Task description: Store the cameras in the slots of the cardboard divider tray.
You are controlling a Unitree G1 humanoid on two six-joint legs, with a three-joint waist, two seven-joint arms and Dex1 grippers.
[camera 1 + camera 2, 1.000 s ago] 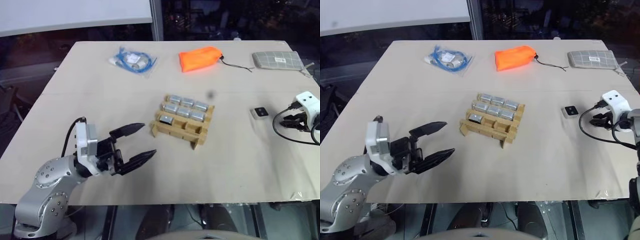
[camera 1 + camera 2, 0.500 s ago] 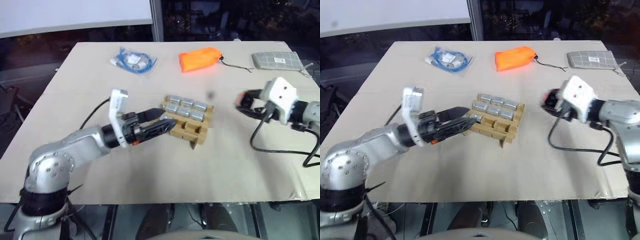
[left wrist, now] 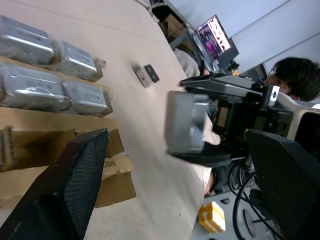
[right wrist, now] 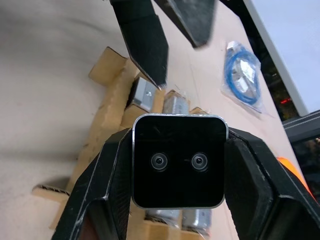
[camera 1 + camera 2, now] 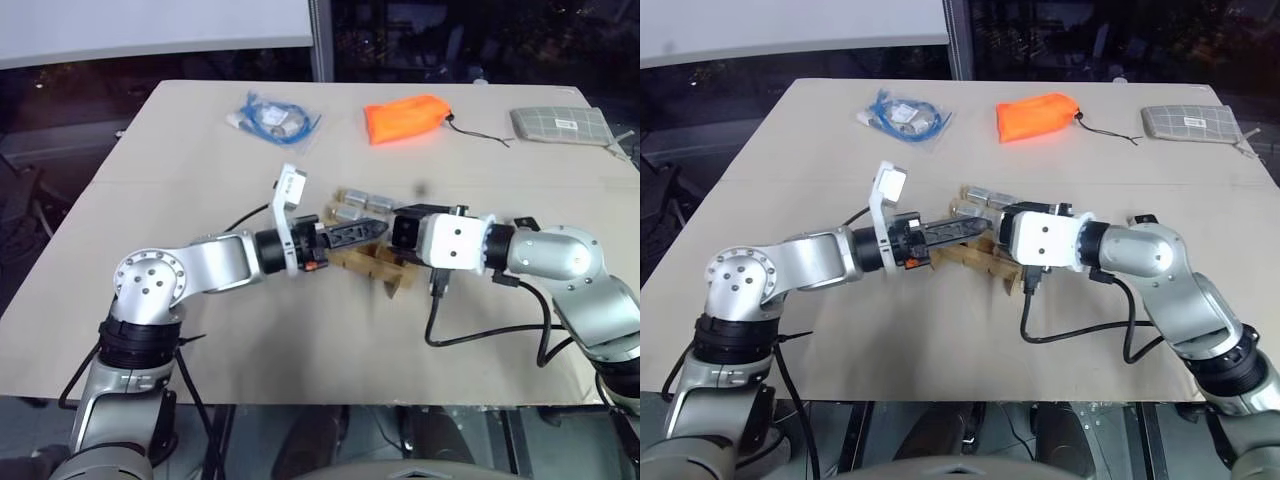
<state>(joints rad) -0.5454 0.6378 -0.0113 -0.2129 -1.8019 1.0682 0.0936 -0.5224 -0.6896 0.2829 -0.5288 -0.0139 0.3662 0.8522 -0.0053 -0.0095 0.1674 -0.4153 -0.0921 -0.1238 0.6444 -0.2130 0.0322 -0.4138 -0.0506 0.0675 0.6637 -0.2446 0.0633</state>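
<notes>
The left end effector [image 5: 362,230], fingers spread, hovers over the cardboard divider tray [image 5: 372,262] mid-bench [image 5: 180,160]. The right end effector [image 4: 175,175] pinches a camera [image 4: 178,161] just beside it. Crowded so close, they may collide or nudge the tray. Silver-grey cameras [image 3: 35,67] already fill several slots.

A pale beige table [image 5: 200,150] fills the middle of the room, its top evenly lit. Beyond the table's far edge run dark windows split by a grey upright post [image 5: 320,40], with a white panel [image 5: 150,30] to the left of the post.
</notes>
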